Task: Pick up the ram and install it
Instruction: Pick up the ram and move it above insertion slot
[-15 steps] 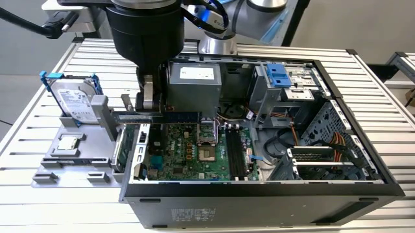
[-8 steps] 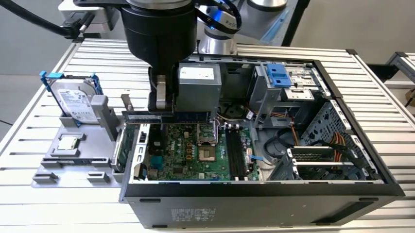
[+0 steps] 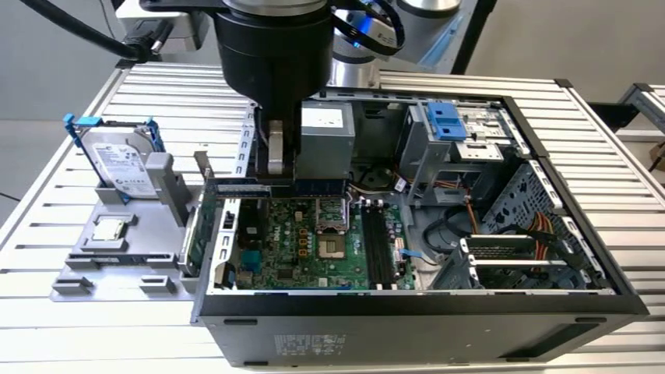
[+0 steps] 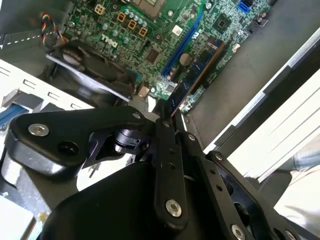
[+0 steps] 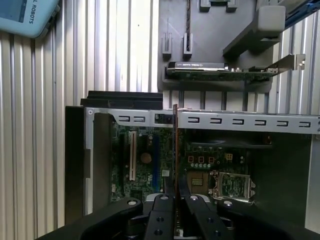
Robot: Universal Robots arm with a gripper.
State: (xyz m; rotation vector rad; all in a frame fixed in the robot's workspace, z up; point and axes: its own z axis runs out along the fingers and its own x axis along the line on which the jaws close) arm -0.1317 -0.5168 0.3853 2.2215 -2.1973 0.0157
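The ram (image 4: 197, 70) is a thin blue stick with black chips, and my gripper (image 4: 167, 114) is shut on it. In the first wrist view the ram (image 5: 175, 150) shows edge-on, rising from the fingertips of the gripper (image 5: 175, 199) across the case's rear wall. In the exterior view the gripper (image 3: 279, 173) hangs over the back left of the open computer case (image 3: 416, 305), with the ram's blue edge (image 3: 317, 185) just below it. The stick is held above the green motherboard (image 3: 296, 241), apart from it. The black memory slots (image 3: 376, 248) lie further toward the exterior view's right.
A grey fixture (image 3: 114, 253) beside the case carries a silver hard drive in a blue frame (image 3: 120, 160) and a small chip (image 3: 109, 230). A green expansion card (image 5: 220, 72) stands in that fixture. Drive bays and cables (image 3: 468, 156) fill the case's right half.
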